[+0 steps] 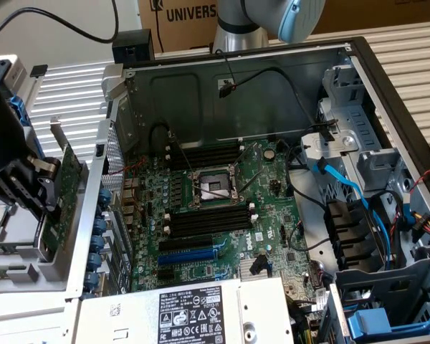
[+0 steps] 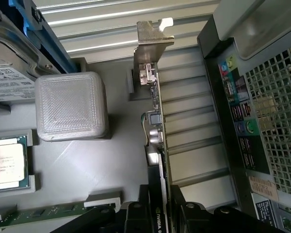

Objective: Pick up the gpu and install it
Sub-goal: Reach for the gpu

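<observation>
The gpu (image 1: 70, 179) stands on edge in a grey holder tray (image 1: 50, 269), outside the open computer case at the exterior view's left. Its green board faces the case and its silver bracket (image 2: 153, 36) is at one end. My black gripper (image 1: 54, 206) straddles the card. In the wrist view the gpu (image 2: 157, 126) is edge-on, and my gripper (image 2: 161, 213) has one finger (image 2: 138, 213) against the black shroud and the other against the board, with no gap showing. The card still rests in its holder.
The motherboard (image 1: 215, 215) lies in the open case (image 1: 272, 72), with a blue slot (image 1: 190, 254) near the power supply (image 1: 193, 312). Black and blue cables crowd the exterior view's right. The tray also holds a processor (image 2: 5, 162), a grey block (image 2: 70, 104) and a memory stick (image 2: 53, 211).
</observation>
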`<state>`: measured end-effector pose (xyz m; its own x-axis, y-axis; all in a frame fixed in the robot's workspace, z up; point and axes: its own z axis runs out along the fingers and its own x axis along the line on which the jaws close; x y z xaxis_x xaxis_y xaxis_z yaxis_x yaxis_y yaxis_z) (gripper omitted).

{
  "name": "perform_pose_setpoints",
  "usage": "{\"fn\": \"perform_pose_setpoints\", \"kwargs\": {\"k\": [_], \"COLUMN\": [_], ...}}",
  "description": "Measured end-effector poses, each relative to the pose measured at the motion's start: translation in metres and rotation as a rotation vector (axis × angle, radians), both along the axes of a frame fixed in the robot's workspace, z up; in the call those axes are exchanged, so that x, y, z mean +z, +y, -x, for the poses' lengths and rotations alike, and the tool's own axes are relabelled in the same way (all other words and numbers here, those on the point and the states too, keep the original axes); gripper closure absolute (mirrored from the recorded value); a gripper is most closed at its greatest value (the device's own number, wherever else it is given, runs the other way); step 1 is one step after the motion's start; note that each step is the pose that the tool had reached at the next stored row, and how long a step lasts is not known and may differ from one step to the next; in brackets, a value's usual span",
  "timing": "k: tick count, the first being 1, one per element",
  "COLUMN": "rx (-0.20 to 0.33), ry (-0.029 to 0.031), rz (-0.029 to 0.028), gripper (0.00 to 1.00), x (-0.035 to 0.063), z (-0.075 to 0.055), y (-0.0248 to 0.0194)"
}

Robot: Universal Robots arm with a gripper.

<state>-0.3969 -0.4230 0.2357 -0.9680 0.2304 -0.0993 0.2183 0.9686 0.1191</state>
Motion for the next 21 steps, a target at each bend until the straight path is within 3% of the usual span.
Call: {"fn": "perform_pose_setpoints", "kwargs": {"k": [21], "rx": [0.0], "ry": [0.0002], "rz": [-0.0022], "gripper": [0.72], "x": [0.0], "z": [-0.0016], "y": [-0.0001]}}
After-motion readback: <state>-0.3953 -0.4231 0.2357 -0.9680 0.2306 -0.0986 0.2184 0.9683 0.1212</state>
